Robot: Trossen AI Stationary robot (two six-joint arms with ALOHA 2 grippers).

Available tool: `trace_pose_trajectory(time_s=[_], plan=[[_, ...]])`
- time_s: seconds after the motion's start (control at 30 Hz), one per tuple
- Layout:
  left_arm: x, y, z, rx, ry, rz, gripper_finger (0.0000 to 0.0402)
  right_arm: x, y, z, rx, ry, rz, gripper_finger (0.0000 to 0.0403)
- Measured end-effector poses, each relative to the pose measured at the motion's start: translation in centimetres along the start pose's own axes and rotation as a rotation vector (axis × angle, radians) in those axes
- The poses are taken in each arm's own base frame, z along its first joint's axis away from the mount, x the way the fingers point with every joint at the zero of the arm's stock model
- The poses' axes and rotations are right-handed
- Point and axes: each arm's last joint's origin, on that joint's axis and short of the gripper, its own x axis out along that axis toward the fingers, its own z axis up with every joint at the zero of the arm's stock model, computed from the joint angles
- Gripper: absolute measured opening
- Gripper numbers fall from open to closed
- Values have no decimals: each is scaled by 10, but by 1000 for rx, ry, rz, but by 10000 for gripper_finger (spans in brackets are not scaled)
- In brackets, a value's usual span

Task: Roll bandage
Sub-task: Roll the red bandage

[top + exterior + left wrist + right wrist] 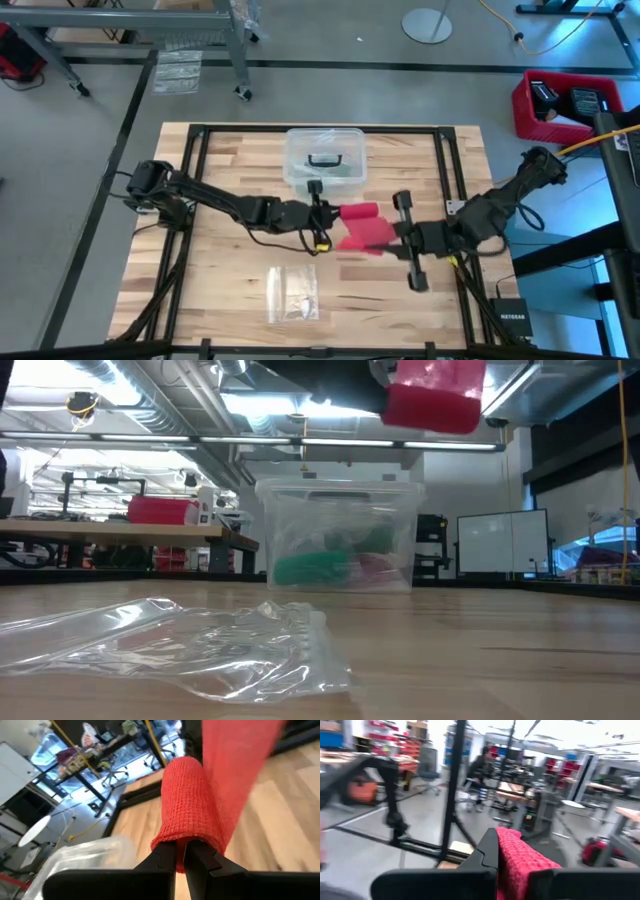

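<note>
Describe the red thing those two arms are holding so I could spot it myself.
Look at the middle of the wooden table, just in front of the clear plastic box. Between the left gripper and right gripper hangs the bandage, partly rolled, held off the table. It's the only red fabric there.

counts on and over the wooden table

one red soft fabric bandage (360,226), partly wound into a short roll with a loose tail; two dark two-finger grippers, the left gripper (322,214) and the right gripper (402,240), one on each side of it; one clear plastic box with a black handle (323,160) at the far middle, a green and a reddish item showing inside; one small clear plastic bag (293,292) at the near middle; one red crate (565,105) on the floor, far right.
</note>
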Motion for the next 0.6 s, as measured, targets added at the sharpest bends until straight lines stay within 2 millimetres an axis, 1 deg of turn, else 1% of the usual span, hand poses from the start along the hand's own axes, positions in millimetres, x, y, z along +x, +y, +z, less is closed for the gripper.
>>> trace_pose_trajectory(time_s=[0.2, 0.27, 0.43, 0.6], plan=[[-8, -24, 4, 45, -21, -55, 11, 9, -30, -5, -17, 25, -143, 2], [-12, -31, 6, 95, -29, -73, 11, 12, -41, -7, -20, 32, -183, 3], [-24, -44, 16, 150, -96, -94, 11, 17, -70, -15, -33, 80, -298, 3], [-36, -58, 23, 194, -140, -99, 11, 17, -102, -27, 54, 147, -453, 3]])
